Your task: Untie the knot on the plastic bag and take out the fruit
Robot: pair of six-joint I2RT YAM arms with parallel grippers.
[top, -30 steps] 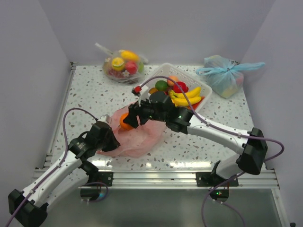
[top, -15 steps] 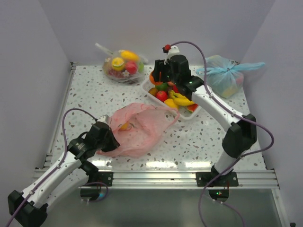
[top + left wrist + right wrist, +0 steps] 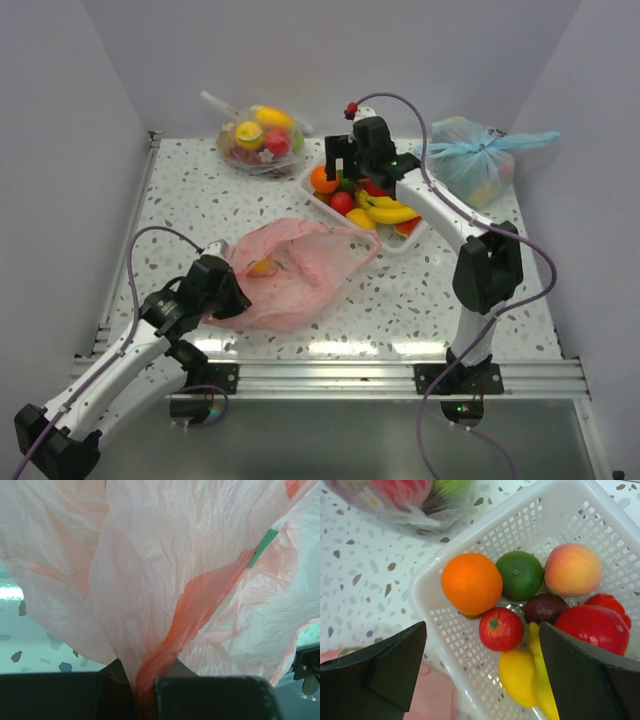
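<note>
The pink plastic bag [image 3: 295, 278] lies crumpled mid-table with its mouth toward the basket. One handle loop [image 3: 358, 243] trails loose, and the knot is out of view. My left gripper [image 3: 232, 300] is shut on the bag's near-left edge; in the left wrist view the pink film [image 3: 165, 580] fans up from my pinched left gripper [image 3: 145, 692]. A small yellow-orange fruit [image 3: 262, 267] shows through the bag. My right gripper [image 3: 340, 160] hangs open over the white basket [image 3: 312, 200]. An orange [image 3: 471, 583] rests in the basket, free of the open right gripper [image 3: 482, 680].
The basket [image 3: 427, 605] also holds a lime [image 3: 519, 575], a peach [image 3: 572, 570], a red apple [image 3: 501, 628], a lemon [image 3: 518, 676] and bananas [image 3: 388, 212]. A clear bag of fruit [image 3: 258, 140] sits back left, a light blue bag [image 3: 475, 160] back right.
My right arm carried the orange from the pink bag to the basket, then opened and left it there. The left gripper kept its hold on the bag.
</note>
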